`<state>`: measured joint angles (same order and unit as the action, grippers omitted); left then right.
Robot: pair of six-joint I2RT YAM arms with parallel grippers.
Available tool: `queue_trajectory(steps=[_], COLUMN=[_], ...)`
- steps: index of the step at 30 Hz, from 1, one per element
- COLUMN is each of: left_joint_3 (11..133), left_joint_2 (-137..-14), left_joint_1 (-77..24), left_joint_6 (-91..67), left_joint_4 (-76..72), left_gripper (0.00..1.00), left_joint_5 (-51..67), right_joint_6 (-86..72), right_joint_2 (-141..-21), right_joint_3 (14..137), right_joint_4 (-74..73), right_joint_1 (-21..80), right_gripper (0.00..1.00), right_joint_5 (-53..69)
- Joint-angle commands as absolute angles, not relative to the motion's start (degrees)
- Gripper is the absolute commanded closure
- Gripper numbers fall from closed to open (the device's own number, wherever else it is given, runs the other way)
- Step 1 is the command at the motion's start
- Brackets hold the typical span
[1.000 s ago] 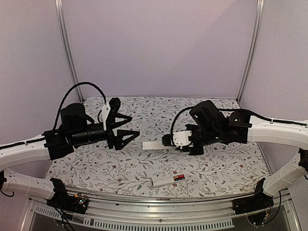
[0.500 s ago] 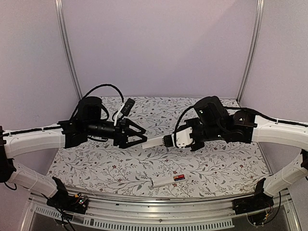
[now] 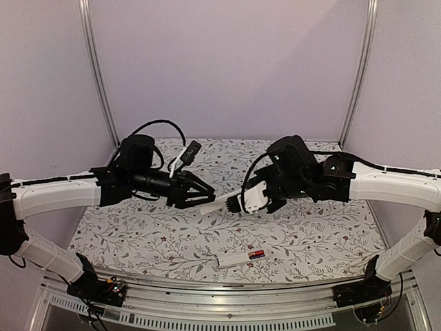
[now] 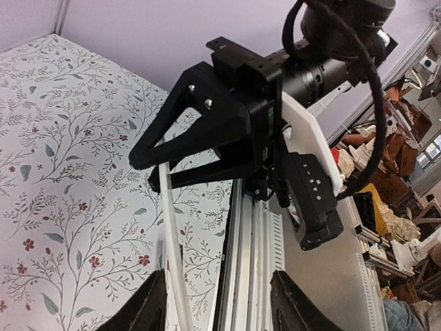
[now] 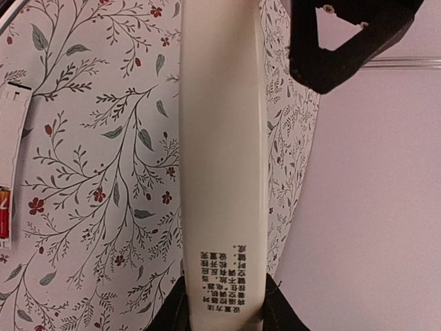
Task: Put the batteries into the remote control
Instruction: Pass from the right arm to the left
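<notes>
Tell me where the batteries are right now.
In the top view, the batteries lie at the table's near edge, centre, by a white plastic piece.

Counted two grippers: left gripper (image 3: 209, 196) and right gripper (image 3: 236, 203), tips facing each other. Between them, one thin white cover strip (image 3: 222, 204). Below the right gripper and nearer the arm bases, one white remote control (image 3: 238, 259) lying on the one floral-patterned table (image 3: 138, 234), with one red-and-black battery (image 3: 256, 255) showing at its end; unable to tell whether a second lies beside it.
</notes>
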<state>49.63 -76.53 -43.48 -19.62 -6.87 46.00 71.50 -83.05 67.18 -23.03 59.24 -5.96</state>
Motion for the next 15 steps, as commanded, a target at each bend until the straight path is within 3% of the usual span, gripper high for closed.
queue_trajectory(steps=[1,8,15], left_joint_3=[51.6,52.0,53.0], left_joint_2=[-78.2,-79.8,-81.6], left_joint_1=[-43.8,-44.1,-44.3], left_joint_6=[-17.4,-15.7,-14.7], left_joint_4=[-2.3,-0.3,1.4], left_gripper=[0.51,0.51,0.59], left_joint_5=[45.0,44.1,43.9], right_joint_6=[74.8,76.3,77.5], right_joint_2=[-84.9,-85.9,-86.3], right_joint_3=[70.4,71.2,72.0], right_joint_4=[-22.7,-22.7,-22.2], right_joint_1=[59.1,58.7,58.7], right_gripper=[0.84,0.85,0.85], right_joint_5=[-6.5,-5.9,-5.6])
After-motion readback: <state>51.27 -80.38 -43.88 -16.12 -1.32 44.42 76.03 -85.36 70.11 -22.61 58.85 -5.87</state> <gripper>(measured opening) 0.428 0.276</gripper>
